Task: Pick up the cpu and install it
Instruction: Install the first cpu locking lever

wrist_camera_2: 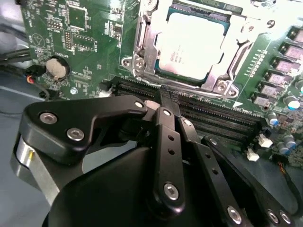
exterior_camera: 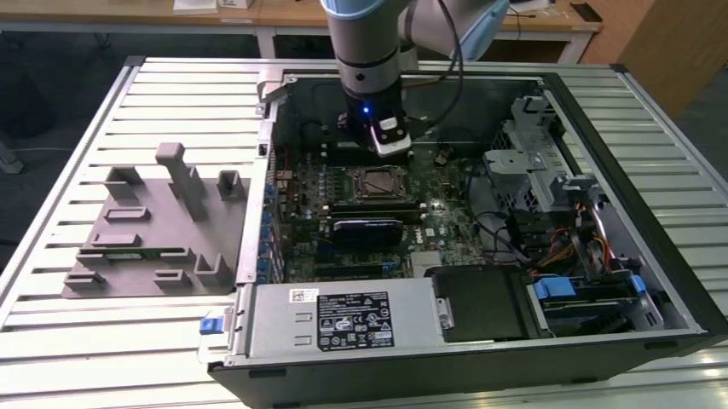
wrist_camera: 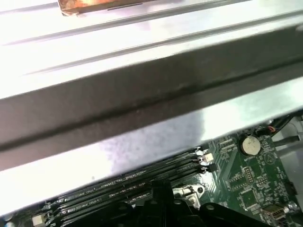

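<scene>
- Silvery cpu (wrist_camera_2: 191, 45) sits flat in your motherboard's metal-framed socket (wrist_camera_2: 142, 52).
- Black tool (wrist_camera_2: 165, 97) hovers beside it over the memory slots (wrist_camera_2: 213, 116), fingers pressed together, holding nothing; its tips are hard to see.

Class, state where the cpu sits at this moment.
The cpu lies flat inside the metal socket frame on the green motherboard, just past the gripper in the second wrist view.

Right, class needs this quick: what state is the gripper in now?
Gripper: shut, holding nothing; the cpu already sits in the socket.
</scene>
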Motion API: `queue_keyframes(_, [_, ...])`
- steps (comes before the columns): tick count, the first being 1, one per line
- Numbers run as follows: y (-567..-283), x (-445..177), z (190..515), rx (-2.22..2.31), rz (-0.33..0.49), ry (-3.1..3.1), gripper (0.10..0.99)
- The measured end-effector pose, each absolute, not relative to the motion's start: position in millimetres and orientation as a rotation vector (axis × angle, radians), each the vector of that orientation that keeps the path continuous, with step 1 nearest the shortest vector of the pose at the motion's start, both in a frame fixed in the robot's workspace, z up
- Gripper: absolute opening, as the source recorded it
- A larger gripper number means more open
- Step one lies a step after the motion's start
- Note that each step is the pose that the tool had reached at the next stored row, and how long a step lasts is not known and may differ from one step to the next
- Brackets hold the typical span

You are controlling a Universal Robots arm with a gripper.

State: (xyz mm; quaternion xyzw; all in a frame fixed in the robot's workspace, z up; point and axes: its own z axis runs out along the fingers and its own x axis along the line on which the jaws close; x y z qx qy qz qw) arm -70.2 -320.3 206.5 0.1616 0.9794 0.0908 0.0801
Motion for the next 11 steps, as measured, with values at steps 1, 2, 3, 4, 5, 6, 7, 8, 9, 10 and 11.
queue_keyframes(1, [-320.3,-70.2,208.2,0.483,0.272,2.929,0.106])
queue_keyframes(2, [-320.3,-70.2,209.4,0.483,0.272,2.929,0.106])
queue_keyframes(3, [-320.3,-70.2,209.8,0.483,0.272,2.929,0.106])
queue_keyframes(4, [-320.3,-70.1,209.8,0.483,0.272,2.929,0.106])
queue_keyframes(5, [-320.3,-70.1,209.8,0.483,0.272,2.929,0.106])
queue_keyframes(6, [-320.3,-70.1,209.8,0.483,0.272,2.929,0.106])
queue_keyframes(7, [-320.3,-70.1,209.8,0.483,0.272,2.929,0.106])
queue_keyframes(8, [-320.3,-70.2,209.9,0.483,0.272,2.929,0.106])
queue_keyframes(9, [-320.3,-69.9,209.9,0.483,0.272,2.929,0.106])
queue_keyframes(10, [-320.3,-69.6,209.9,0.483,0.269,2.930,0.106])
queue_keyframes(11, [-320.3,-69.1,209.8,0.483,0.261,2.933,0.106])
